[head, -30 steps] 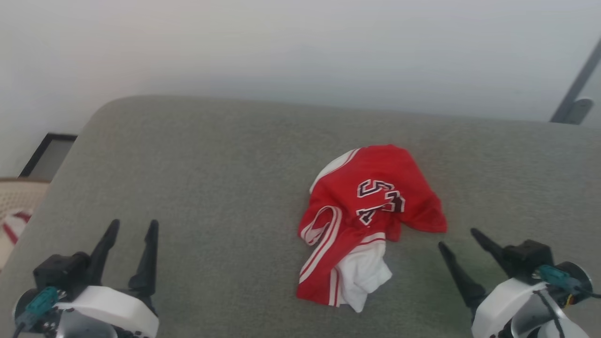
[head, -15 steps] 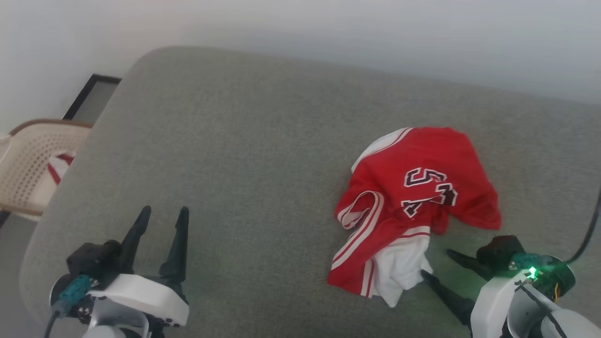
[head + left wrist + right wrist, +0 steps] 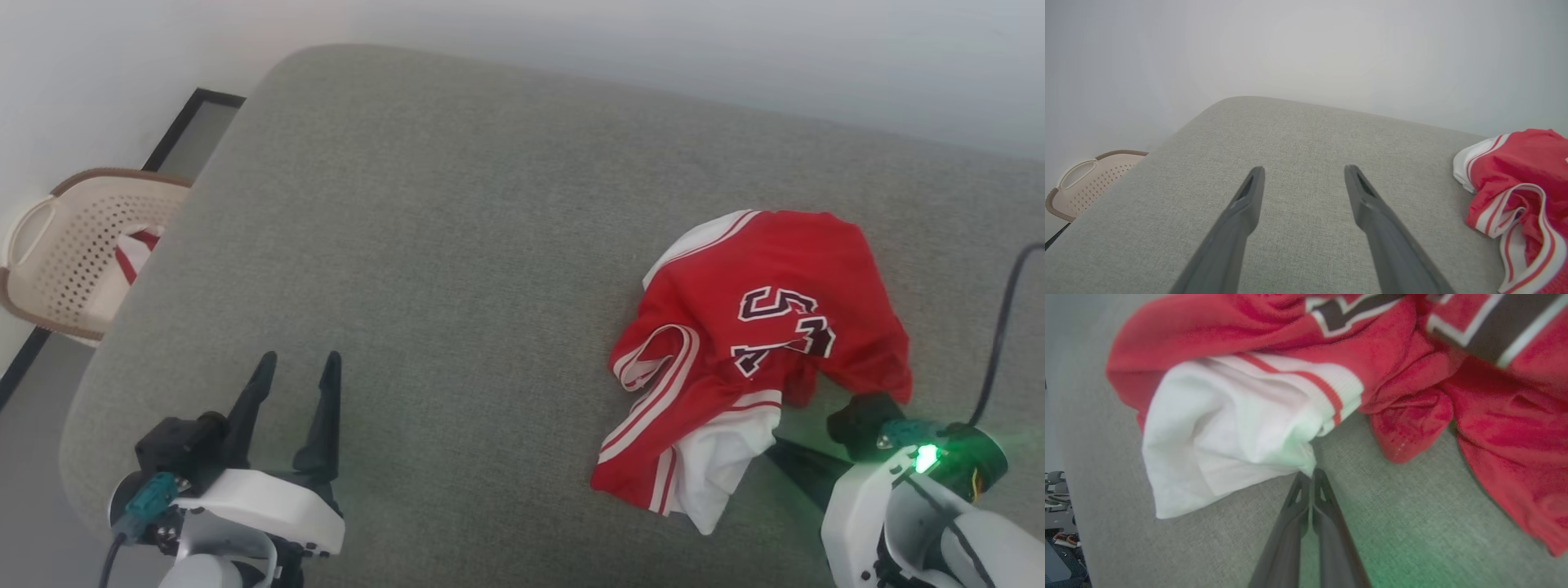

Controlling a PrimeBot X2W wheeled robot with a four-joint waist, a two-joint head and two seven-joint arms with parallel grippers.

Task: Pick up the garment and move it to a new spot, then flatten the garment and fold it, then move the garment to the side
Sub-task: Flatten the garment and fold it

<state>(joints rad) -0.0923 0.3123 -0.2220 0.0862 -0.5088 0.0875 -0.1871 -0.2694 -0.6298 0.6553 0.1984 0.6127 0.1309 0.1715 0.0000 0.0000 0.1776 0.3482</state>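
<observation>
Grey cushion, front-right edge | garment: crumpled, not lifted | right gripper: closed at white sleeve, hold unsure | left gripper: wide, empty | pending: flatten, fold

Soft, even daylight fills every view, brightest on the pale wall, which washes out to featureless grey. Shadows are faint. A green lamp on the right wrist tints the grey cushion and the white sleeve of the garment (plainest in the right wrist view). That close view is soft, perhaps from motion, and its lettering is blurred.
</observation>
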